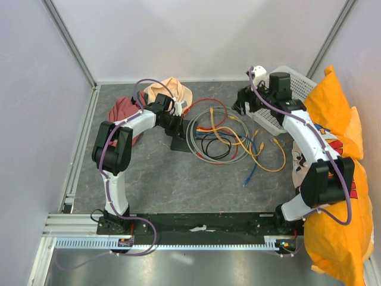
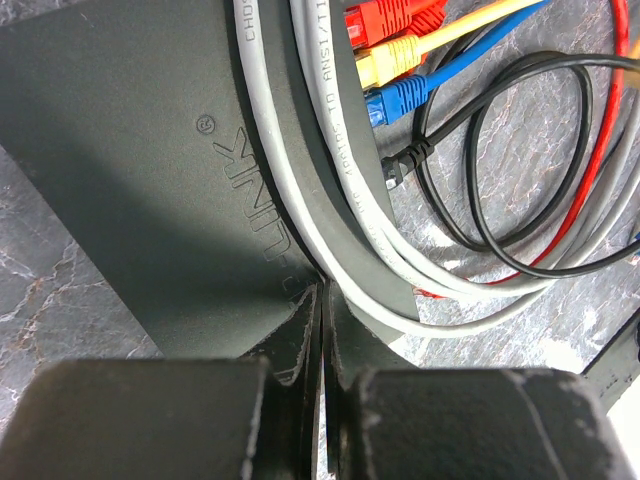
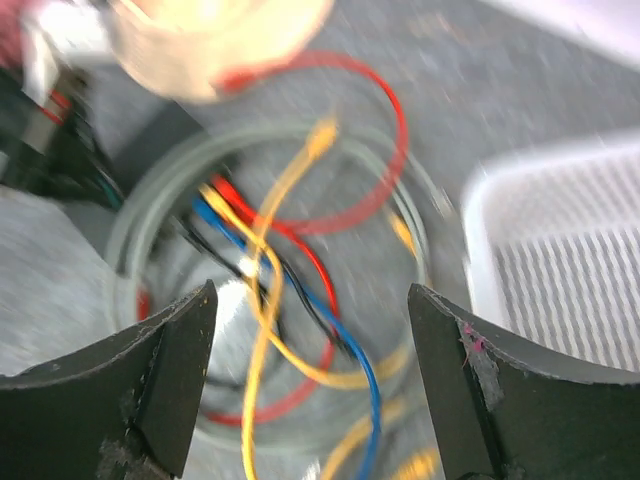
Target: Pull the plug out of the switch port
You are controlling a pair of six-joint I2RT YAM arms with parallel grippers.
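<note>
The switch [image 2: 150,170], a flat matte black box, lies left of a coil of cables [image 1: 215,136]; it is small in the top view [image 1: 180,143]. Red [image 2: 388,18], yellow [image 2: 392,58] and blue [image 2: 398,98] plugs meet its front face, and a black plug [image 2: 398,168] lies close beside them. Grey cables [image 2: 300,150] run over its edge. My left gripper [image 2: 322,300] is shut, nothing showing between the tips, which sit on the switch's top face; it also shows from the top [image 1: 175,127]. My right gripper [image 3: 310,300] is open and empty above the coil, at its far right [image 1: 243,106].
A peach hat [image 1: 171,89] and a red-brown hat [image 1: 122,110] lie behind the left arm. A white basket [image 1: 286,95] stands at the back right, under the right arm. An orange pillow [image 1: 339,119] fills the right side. Loose yellow and blue cable ends [image 1: 262,158] trail right.
</note>
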